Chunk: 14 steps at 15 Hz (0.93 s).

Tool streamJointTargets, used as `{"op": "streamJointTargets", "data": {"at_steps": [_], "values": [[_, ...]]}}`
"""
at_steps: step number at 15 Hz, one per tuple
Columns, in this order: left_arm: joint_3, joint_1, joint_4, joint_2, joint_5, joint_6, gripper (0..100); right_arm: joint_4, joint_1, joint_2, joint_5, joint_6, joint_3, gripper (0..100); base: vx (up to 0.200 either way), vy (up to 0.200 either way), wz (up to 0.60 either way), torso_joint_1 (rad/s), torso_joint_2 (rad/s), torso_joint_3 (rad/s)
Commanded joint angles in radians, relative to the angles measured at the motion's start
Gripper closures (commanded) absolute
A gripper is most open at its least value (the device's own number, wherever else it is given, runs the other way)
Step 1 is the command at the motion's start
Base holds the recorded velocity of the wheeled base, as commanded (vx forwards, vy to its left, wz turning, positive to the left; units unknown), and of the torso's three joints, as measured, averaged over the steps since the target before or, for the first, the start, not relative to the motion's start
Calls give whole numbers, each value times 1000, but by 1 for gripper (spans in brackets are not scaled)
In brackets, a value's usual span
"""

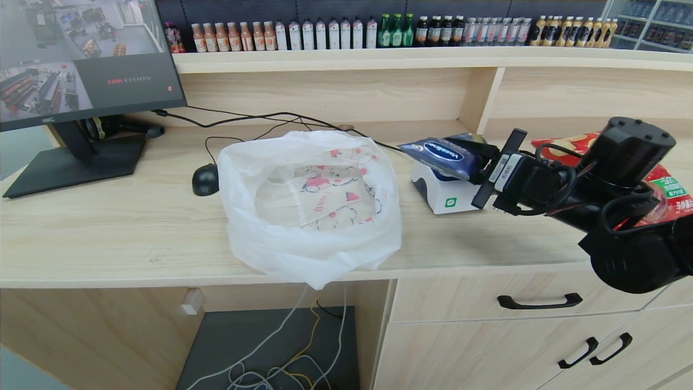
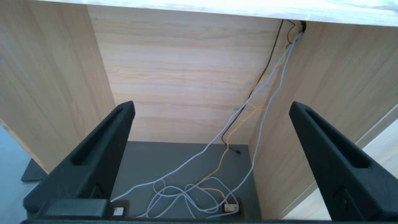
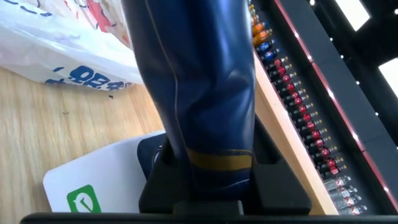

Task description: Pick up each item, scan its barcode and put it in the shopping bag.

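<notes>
Right gripper [image 1: 479,160] clamped on blue pouch [image 1: 438,151] | pouch above scanner [image 1: 444,203], long axis pointing left | shopping bag [image 1: 303,254] leftward (right arm nearer)

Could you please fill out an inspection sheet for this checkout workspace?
Surface: light wooden counter.
Job's things: blue pouch held over the white scanner; shopping bag open on the counter; red snack bag at the counter's right end.
Clutter: mouse, monitor.
Grippers: right gripper shut on the blue pouch; left gripper open, below counter level.
Cables: black cables along the counter's back; loose cables on the floor beneath.
Surroundings: bottles on the shelf behind.
</notes>
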<state>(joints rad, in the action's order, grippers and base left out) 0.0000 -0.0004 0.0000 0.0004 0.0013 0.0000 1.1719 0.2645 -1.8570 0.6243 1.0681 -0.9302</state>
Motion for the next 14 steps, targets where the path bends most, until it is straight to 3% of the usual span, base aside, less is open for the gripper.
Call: {"op": "streamJointTargets", "data": {"at_steps": [1,14], "values": [[0,0,0,0,0,0,0,-1,6,-11,-1,0,11,100,0,0,0,0,0,0],[0,0,0,0,0,0,0,5,24,-28,-5,-2,11,100,0,0,0,0,0,0]]}}
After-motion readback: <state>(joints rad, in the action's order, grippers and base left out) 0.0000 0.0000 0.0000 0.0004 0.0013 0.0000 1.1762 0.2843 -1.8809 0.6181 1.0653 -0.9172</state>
